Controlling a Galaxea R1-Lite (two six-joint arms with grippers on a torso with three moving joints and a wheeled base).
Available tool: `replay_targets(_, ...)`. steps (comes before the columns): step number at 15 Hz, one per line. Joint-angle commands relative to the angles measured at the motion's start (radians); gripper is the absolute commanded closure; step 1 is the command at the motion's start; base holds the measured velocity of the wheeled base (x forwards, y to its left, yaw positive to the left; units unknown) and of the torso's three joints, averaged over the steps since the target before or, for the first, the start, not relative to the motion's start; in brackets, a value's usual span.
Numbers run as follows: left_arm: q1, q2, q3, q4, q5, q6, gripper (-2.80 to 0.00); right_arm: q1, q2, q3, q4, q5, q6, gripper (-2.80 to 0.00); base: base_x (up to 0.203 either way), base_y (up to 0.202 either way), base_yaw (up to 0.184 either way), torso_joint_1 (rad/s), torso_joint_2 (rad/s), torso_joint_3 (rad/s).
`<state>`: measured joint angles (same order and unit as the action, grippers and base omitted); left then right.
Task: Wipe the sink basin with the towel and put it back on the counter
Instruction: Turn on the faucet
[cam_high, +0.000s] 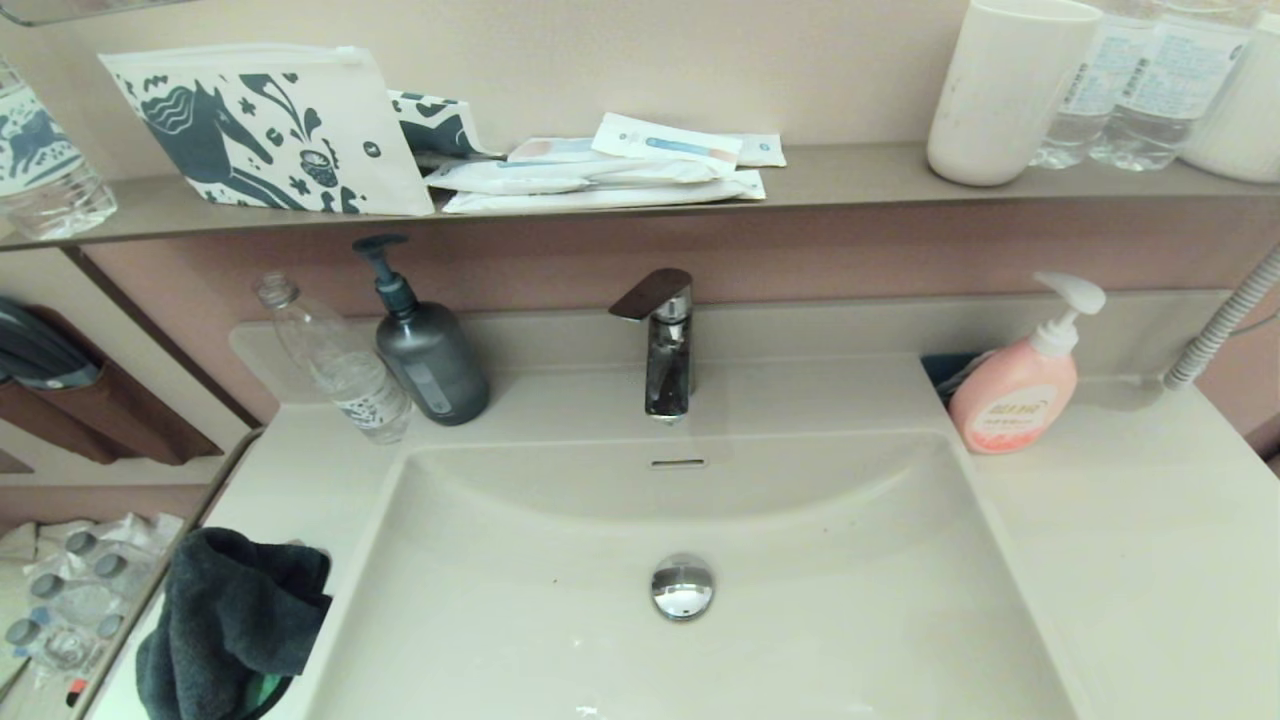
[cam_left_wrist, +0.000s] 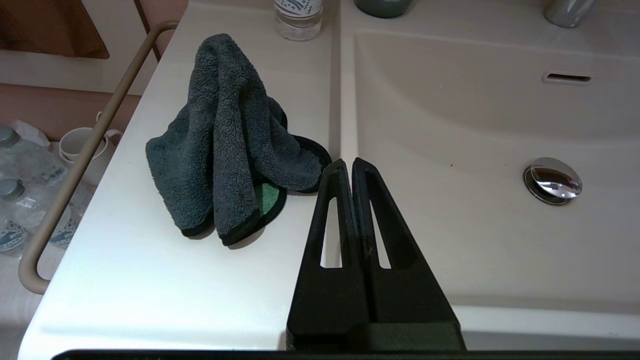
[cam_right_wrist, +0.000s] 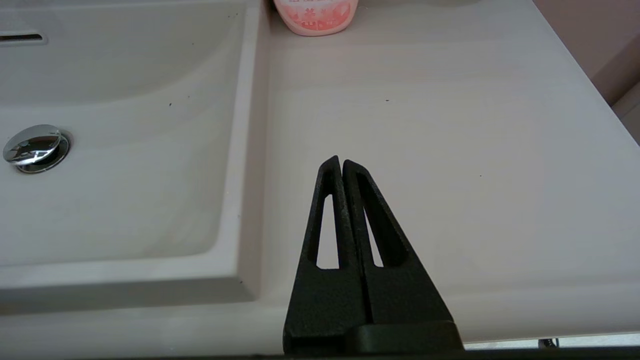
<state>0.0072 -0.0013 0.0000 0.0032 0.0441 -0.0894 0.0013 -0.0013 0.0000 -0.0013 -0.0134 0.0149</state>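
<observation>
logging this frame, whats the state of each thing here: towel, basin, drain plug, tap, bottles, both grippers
towel: bunched in a heap on the counter, left of the basin
basin: nothing in it, a few dark specks
drain plug: seated in the drain
tap: no water running
clear bottle: uncapped, upright
grey pump bottle: upright
pink pump bottle: upright
left gripper: shut, holding nothing, beside the towel
right gripper: shut, holding nothing, over the right counter
</observation>
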Motion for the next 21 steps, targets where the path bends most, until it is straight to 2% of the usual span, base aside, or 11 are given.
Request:
replay_targets(1,0.0,0.001,0.0,0.0,0.0,-0.001,0.0,0.0,0.001,0.0,0.0,0.0,0.0,0.0,0.0,0.0,0.0,0.0,0.0,0.0)
replay_targets(9,0.0,0.001,0.0,0.0,0.0,-0.001,0.0,0.0,0.001,-0.002,0.0,-0.002,-0.002,0.0,0.0,0.0,0.0,0.0,0.0,0.0)
replay_targets(13,0.0,0.001,0.0,0.0,0.0,-0.001,0.0,0.0,0.004,-0.025,0.032,0.009,-0.032,0.0,0.0,0.0,0.0,0.0,0.0,0.0)
replay_targets(16,0.0,0.001,0.0,0.0,0.0,-0.001,0.0,0.0,0.083,-0.136,0.071,0.041,-0.031,0.0,0.0,0.0,0.0,0.0,0.0,0.0)
replay_targets(18,0.0,0.001,0.0,0.0,0.0,-0.001,0.0,0.009,0.204,-0.233,0.074,0.059,-0.025,0.0,0.0,0.0,0.0,0.0,0.0,0.0)
replay_targets(21,0.0,0.001,0.0,0.0,0.0,-0.001,0.0,0.064,0.433,-0.409,0.068,0.112,-0.01,0.0,0.0,0.0,0.0,0.0,0.0,0.0)
